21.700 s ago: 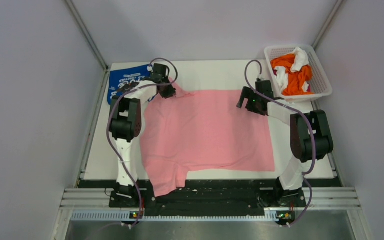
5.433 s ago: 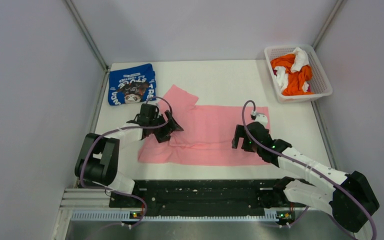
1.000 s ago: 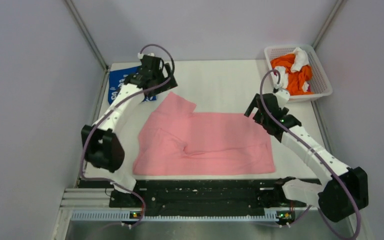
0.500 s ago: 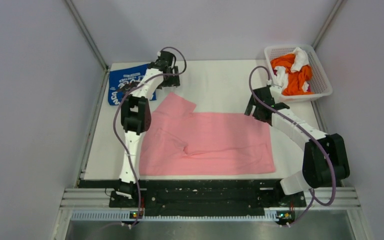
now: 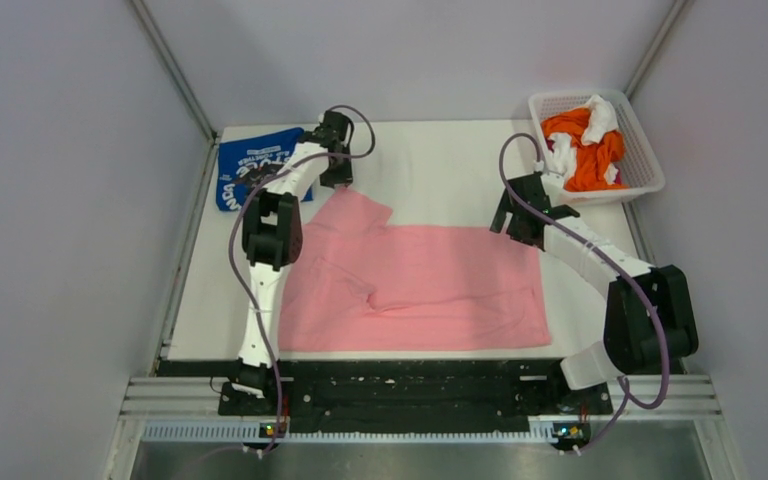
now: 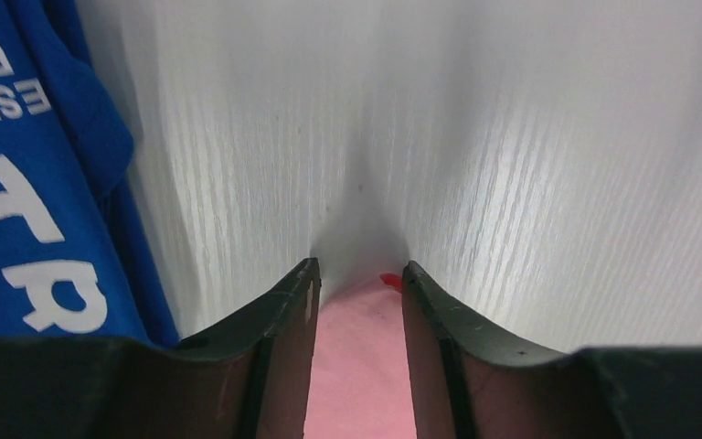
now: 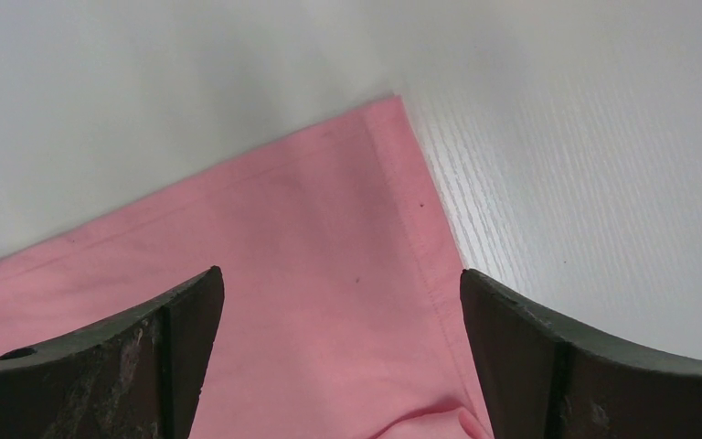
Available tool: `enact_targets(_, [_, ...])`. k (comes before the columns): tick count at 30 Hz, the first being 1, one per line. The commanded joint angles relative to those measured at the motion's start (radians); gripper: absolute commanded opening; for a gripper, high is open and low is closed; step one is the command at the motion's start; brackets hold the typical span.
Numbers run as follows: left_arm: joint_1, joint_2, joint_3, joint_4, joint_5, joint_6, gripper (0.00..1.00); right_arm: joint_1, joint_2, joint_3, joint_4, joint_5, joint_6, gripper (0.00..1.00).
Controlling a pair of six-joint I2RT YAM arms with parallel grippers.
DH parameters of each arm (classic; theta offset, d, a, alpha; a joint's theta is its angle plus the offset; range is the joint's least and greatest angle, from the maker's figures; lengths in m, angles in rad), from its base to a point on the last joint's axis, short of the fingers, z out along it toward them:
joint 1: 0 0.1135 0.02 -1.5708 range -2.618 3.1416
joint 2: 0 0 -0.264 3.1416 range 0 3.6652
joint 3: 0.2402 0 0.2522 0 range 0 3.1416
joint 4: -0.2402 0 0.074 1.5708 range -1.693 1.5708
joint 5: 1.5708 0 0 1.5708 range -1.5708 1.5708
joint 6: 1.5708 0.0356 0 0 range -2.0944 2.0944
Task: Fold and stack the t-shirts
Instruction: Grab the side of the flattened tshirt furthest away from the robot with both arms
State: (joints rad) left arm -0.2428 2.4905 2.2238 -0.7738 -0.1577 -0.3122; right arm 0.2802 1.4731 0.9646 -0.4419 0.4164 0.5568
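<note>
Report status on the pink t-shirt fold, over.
Left gripper, jaws narrow, astride far-left corner of plain light pink cloth t-shirt, grip unconfirmed. Right gripper open over its far-right corner. Folded royal blue t-shirt alongside, not blocking.

A robot test cell in a lab. A white worktop (image 5: pixel 440 160) is boxed in by plain pale panel walls (image 5: pixel 80 200) on metal posts (image 5: pixel 172 70). The cabled left arm (image 5: pixel 258 300) and right arm (image 5: pixel 600 262) are bolted to a black plate (image 5: pixel 420 385) and aluminium rail (image 5: pixel 160 395) along the bottom of the frame.
</note>
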Motion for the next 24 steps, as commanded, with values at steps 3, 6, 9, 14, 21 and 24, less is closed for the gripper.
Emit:
enact_targets(3, [-0.003,-0.114,-0.206,0.026,0.133,-0.054,0.40,-0.025,-0.052,-0.002,-0.008,0.060,-0.008,0.99])
enact_targets(6, [-0.003,-0.114,-0.219,0.031,0.136,-0.072,0.25,-0.034,-0.053,-0.003,-0.009,0.075,-0.007,0.99])
enact_targets(9, [-0.003,-0.105,-0.203,0.027,0.150,-0.082,0.00,-0.042,-0.034,0.006,-0.008,0.089,-0.011,0.99])
enact_targets(14, [-0.003,-0.137,-0.180,0.008,0.186,-0.079,0.00,-0.062,0.037,0.047,-0.008,0.106,-0.017,0.98])
enact_targets(21, [-0.003,-0.345,-0.404,0.146,0.252,-0.110,0.00,-0.073,0.183,0.172,-0.018,0.148,-0.046,0.93])
enact_targets(24, [-0.003,-0.429,-0.521,0.217,0.311,-0.123,0.00,-0.073,0.267,0.237,-0.029,0.173,-0.058,0.91])
